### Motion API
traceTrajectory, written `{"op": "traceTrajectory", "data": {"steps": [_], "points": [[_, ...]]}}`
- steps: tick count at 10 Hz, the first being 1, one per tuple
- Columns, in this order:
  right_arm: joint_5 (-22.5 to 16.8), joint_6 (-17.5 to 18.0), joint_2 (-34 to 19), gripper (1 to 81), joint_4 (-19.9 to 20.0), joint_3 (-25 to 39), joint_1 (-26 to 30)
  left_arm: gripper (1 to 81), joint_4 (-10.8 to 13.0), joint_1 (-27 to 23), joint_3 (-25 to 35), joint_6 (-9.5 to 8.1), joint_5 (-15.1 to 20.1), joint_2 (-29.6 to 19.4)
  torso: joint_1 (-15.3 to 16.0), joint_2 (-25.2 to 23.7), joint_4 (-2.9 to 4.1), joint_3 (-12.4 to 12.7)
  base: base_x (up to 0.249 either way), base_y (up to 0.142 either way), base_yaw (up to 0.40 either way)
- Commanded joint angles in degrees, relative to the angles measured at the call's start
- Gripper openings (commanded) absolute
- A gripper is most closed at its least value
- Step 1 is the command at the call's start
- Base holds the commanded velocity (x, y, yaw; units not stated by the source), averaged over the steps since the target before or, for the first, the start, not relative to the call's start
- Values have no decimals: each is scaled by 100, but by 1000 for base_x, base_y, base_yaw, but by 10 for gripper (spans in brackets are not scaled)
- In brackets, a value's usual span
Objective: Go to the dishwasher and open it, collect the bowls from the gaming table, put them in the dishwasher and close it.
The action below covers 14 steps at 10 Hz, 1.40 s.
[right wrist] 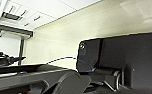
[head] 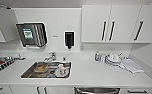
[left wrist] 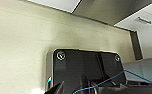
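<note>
- One dishwasher [head: 97, 90] (steel front, closed) sat under the white counter [head: 92, 72], at the head view's lower edge
- One sink [head: 45, 70] held dishes
- Neither pincer's opening could be told, nor its place relative to the dishwasher

I count one sink [head: 25, 73] with one tap [head: 51, 57] behind it. On the wall I see one paper-towel dispenser [head: 32, 34] and one soap dispenser [head: 69, 39]. Three upper cabinet doors [head: 111, 23] stand to the right, each with one dark handle. One bottle [head: 97, 56] and one stack of plates [head: 113, 59] sit on the counter [head: 92, 72]. One dishwasher [head: 97, 90] shows below.
</note>
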Motion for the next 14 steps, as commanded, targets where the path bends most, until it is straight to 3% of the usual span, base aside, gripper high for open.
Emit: {"op": "traceTrajectory", "data": {"steps": [1, 2, 3, 6, 12, 13, 14], "points": [[-255, 14, -1197, 811, 13, 1253, 780, 811, 147, -309, 904, -9, -219, -1101, 354, -547, 0, -516, 0, 0, 0], [-246, 13, -1189, 811, -23, 1245, 832, 811, 139, -493, 1203, -18, -210, -1417, 485, -752, 0, -172, 0, 0, 0], [-229, 13, -1137, 811, -23, 1192, 902, 811, 138, -678, 1562, -35, -201, -1733, 603, -932, 0, -341, 0, 0, 0], [-237, 49, -1075, 811, 83, 1068, 1175, 811, 129, -1355, 2505, -123, -122, -2491, 918, -1423, 0, -468, 0, 0, 0], [-342, 655, -1215, 811, 83, 1270, 1895, 811, 156, -2875, 3813, -202, 1274, -3300, 1692, -2656, 0, -474, 0, 0, 0], [-360, 655, -1259, 811, 83, 1367, 1983, 811, 242, -3034, 3928, -159, 1572, -3362, 1823, -2864, 0, -474, 0, 0, 0], [-369, 673, -1268, 811, 83, 1394, 2010, 811, 665, -3113, 4052, -141, 1917, -3379, 1954, -3073, 0, -474, 0, 0, 0]]}}
